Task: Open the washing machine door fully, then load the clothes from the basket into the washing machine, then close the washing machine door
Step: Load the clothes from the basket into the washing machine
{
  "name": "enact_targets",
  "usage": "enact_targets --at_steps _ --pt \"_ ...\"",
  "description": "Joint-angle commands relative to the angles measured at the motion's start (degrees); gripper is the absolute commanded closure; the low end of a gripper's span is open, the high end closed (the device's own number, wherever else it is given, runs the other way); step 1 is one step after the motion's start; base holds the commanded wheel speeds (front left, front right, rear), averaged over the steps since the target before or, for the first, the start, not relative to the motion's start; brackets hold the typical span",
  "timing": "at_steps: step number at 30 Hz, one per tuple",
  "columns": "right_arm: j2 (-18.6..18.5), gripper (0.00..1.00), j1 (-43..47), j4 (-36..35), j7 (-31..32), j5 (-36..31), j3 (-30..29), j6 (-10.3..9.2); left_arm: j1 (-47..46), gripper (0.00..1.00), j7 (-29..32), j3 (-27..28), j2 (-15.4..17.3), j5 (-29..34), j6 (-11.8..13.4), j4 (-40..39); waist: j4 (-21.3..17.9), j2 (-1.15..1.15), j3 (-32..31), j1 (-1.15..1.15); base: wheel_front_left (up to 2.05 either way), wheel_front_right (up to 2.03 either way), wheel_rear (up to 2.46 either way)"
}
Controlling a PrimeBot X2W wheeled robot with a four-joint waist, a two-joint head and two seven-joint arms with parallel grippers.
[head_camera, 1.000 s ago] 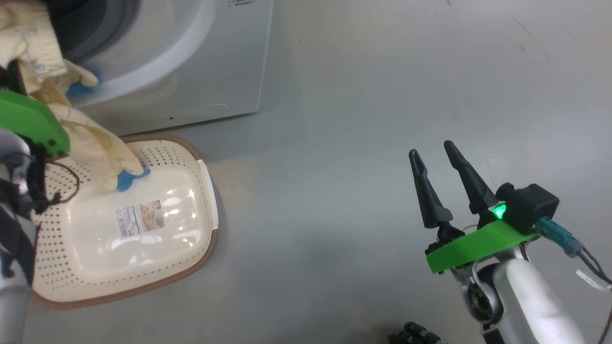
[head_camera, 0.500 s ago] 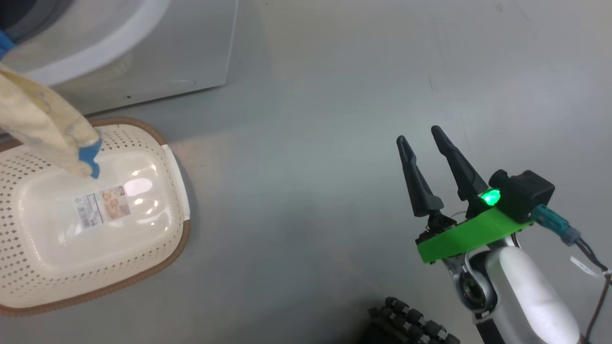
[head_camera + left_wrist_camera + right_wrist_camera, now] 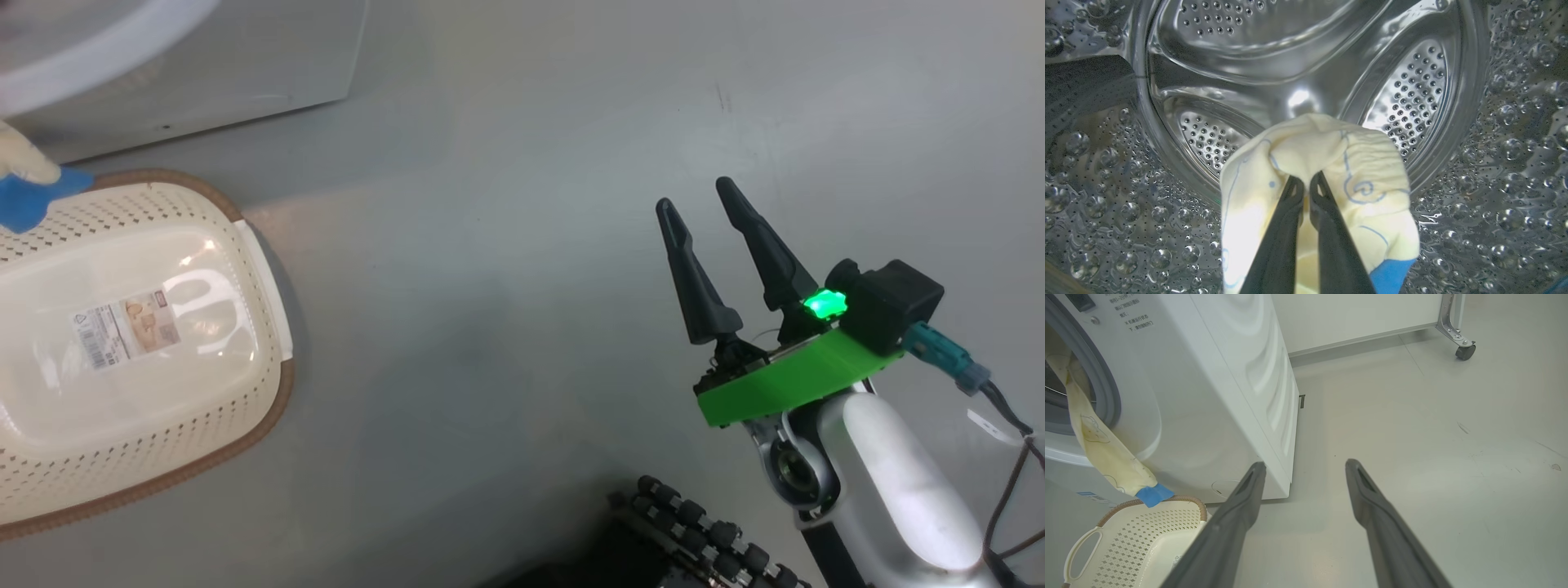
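Cream-yellow clothes (image 3: 1327, 147) drape over the left gripper (image 3: 1307, 180), pinched between its tips inside the steel drum (image 3: 1298, 49).

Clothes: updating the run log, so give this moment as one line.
phase: loading | left gripper: shut on clothes, in drum | tail: hangs out over basket | right gripper: open, empty

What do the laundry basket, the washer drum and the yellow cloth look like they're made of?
The basket: probably plastic, glossy cream, with punched holes and glare on its bottom. The drum: looks like polished steel, mirror-bright and perforated. The cloth: soft fabric, matte, creased and drooping; weave too fine to tell.
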Motion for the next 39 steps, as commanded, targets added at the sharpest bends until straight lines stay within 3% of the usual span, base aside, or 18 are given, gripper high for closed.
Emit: enact_targets --at_steps 1,6,7,9,18,25,31,39 --pt "-0.4 0.00 0.2 -1.7 -0.5 0.6 0.9 0.09 -2.6 1.00 -2.2 1.3 3.5 0.9 0.5 -1.1 0.0 0.00 0.7 0.00 0.00 0.00 0.00" --pt "-0.4 0.00 -0.5 -1.4 -0.5 0.5 1.1 0.09 -3.1 1.00 -3.9 1.3 2.0 -0.3 0.5 4.6 0.4 0.00 1.3 0.00 0.00 0.00 0.00" --pt "-0.4 0.00 -0.7 -1.4 -0.5 0.4 1.2 0.09 -3.0 0.62 -3.7 1.2 1.8 -0.5 0.4 5.6 0.5 0.00 1.3 0.00 0.00 0.00 0.00" --pt "-0.4 0.00 -0.9 -1.4 -0.5 0.4 1.2 0.09 -2.7 0.02 -3.1 0.4 1.6 -0.5 0.0 7.2 0.6 0.00 1.4 0.00 0.00 0.00 0.00" --pt "-0.4 0.00 -1.6 -1.3 -0.5 -0.6 0.2 0.09 -1.1 0.00 -4.4 0.8 -0.8 -3.3 -0.1 10.6 2.7 0.00 0.7 0.00 0.00 0.00 0.00" --pt "-0.4 0.00 -1.5 -0.9 -0.5 -2.7 -0.9 0.09 4.4 0.00 -6.0 1.2 -3.9 -5.1 2.0 9.3 5.5 0.00 -2.0 0.00 0.00 0.00 0.00" --pt "-0.4 0.00 -1.4 -0.4 -0.5 -5.8 -2.4 0.09 13.8 0.00 -8.8 2.3 -5.8 -6.7 4.6 3.1 7.5 0.00 -5.1 0.00 0.00 0.00 0.00" --pt "-0.4 0.00 -0.9 0.7 -0.5 -9.2 -4.7 0.09 30.1 0.00 -10.0 2.4 -9.8 -8.5 8.8 -11.2 10.4 0.00 -9.3 0.00 0.00 0.00 0.00"
